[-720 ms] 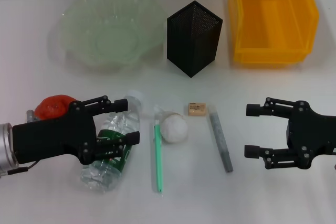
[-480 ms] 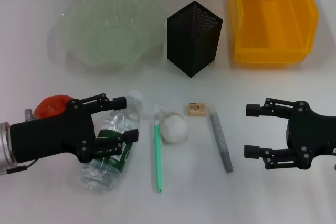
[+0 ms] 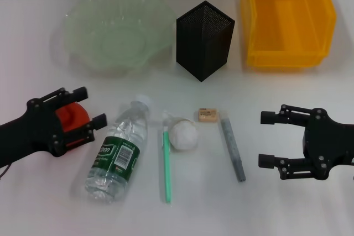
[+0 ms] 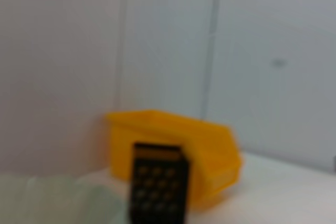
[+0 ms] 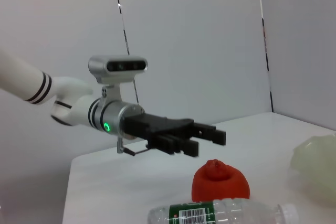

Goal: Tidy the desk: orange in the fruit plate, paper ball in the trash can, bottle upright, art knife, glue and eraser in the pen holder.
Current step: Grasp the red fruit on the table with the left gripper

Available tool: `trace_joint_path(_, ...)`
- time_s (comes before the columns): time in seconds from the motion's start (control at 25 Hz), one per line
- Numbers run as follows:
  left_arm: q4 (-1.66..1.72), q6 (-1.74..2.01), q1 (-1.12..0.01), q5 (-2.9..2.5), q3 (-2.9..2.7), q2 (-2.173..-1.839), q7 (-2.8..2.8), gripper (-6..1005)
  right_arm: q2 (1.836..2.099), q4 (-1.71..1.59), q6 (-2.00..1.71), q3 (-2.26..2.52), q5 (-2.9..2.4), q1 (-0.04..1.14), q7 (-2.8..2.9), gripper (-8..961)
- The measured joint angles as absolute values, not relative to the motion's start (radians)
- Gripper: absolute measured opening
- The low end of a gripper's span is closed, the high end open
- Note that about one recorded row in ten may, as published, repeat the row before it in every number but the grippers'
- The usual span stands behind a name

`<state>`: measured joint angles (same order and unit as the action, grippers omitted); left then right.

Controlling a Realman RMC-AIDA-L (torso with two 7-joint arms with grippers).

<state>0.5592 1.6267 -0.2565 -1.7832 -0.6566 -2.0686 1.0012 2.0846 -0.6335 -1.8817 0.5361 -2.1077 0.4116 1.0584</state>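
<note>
The left claw [image 3: 88,106] hovers wide open above the orange [image 3: 73,119]. The bottle [image 3: 118,150] lies flat beside it on the bench [image 3: 33,37]. The right claw [image 3: 267,139] waits open.

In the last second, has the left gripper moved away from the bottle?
Yes. The left gripper, open, has shifted toward the robot's left, off the lying bottle, and now hovers above the orange.

No readable words or numbers anywhere. On the bottle [image 3: 118,155], lying just left of the paper ball [image 3: 183,135]: a green label with a white barcode panel, its print too small to make out. On the eraser [image 3: 207,115], beside that ball: faint marks, perhaps lettering, illegible.
</note>
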Motion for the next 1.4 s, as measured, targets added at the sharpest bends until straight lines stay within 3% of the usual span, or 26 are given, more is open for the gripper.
trace_joint_path(1.2,0.408,1.353,-0.256,-1.783,-0.518,-2.067,0.828,642,2.084,-0.621,-1.872,0.535,-2.111,0.416,1.058,834)
trace_joint_path(1.4,0.407,1.339,-0.256,-1.782,-0.514,-2.069,0.826,462,2.084,-0.621,-1.871,0.535,-2.11,0.411,1.058,835)
